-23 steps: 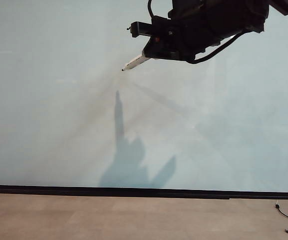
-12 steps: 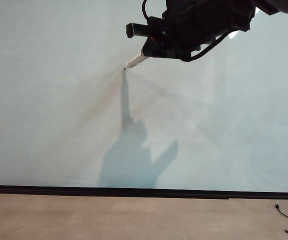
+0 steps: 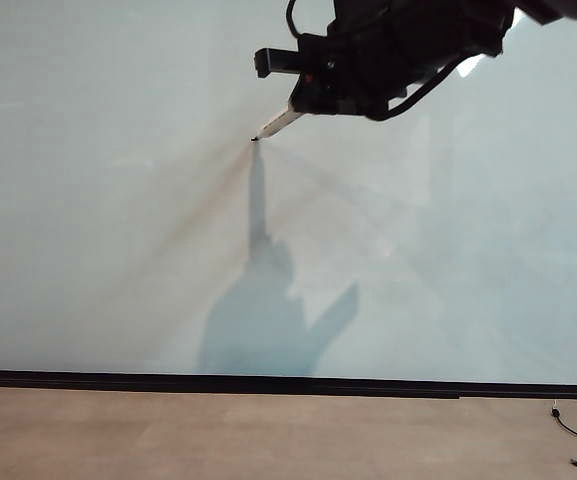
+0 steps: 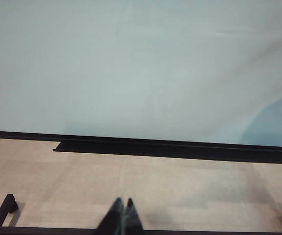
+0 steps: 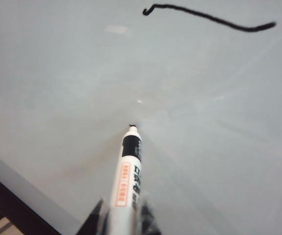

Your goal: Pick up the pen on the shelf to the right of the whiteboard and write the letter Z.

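Observation:
The whiteboard (image 3: 118,250) fills most of the exterior view. At the top of that view my right gripper (image 3: 303,100) is shut on the pen (image 3: 278,123), a slim white marker slanting down to the left. Its dark tip (image 3: 255,139) meets its own shadow on the board. The right wrist view shows the pen (image 5: 127,176) between the two black fingers, tip against the board. Past the tip runs a thin wavy black line (image 5: 209,17) drawn on the board. No whole letter Z is in view. My left gripper (image 4: 123,201) is shut and empty, low over the tan floor, away from the board.
A black ledge (image 3: 268,384) runs along the board's lower edge, also seen as the ledge (image 4: 180,148) in the left wrist view. The tan floor (image 3: 268,440) lies below it, with a black cable (image 3: 573,430) at the right. Black frame feet (image 4: 6,208) flank the left gripper.
The right gripper has carried the pen in toward the board and slightly right. The tip's shadow has climbed until it meets the tip. The left gripper shows no earlier frame.

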You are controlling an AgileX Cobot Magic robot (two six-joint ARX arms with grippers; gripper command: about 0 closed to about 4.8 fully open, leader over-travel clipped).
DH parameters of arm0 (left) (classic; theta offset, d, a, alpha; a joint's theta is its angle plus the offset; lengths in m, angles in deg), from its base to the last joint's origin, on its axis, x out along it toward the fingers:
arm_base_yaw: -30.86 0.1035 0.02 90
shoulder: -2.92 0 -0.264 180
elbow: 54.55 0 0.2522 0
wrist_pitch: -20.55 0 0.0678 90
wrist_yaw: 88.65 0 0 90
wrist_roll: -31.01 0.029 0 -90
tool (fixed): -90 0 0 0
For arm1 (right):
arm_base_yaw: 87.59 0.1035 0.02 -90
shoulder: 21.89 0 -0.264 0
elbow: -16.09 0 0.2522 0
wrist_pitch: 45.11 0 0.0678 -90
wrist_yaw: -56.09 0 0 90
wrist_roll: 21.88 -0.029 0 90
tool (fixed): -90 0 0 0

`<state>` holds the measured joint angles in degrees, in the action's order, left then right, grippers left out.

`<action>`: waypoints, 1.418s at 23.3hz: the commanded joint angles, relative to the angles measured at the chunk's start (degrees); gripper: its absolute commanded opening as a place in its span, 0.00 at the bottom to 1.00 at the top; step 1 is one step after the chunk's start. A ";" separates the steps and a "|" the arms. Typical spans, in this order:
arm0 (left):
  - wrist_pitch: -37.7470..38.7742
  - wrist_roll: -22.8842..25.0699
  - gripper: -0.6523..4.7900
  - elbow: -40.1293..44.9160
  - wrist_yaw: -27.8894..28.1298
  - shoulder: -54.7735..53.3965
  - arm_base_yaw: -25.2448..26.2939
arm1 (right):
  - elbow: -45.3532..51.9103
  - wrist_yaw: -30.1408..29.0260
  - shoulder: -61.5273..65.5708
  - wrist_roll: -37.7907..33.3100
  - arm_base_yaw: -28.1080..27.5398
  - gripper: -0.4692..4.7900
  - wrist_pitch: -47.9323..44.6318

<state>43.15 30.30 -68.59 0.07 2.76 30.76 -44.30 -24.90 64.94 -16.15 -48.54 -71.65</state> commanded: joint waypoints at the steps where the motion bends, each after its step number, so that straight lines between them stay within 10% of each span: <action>1: -0.28 0.26 0.11 -0.11 -0.02 -0.02 -0.02 | -0.35 2.23 -2.05 1.68 -0.13 0.08 -1.16; 33: -0.31 0.26 0.11 -0.11 -0.02 -0.02 -0.02 | -0.33 6.51 -13.90 6.78 -3.65 0.08 5.92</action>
<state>43.15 30.30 -68.59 0.05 2.76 30.74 -44.30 -20.57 51.45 -9.68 -51.82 -64.37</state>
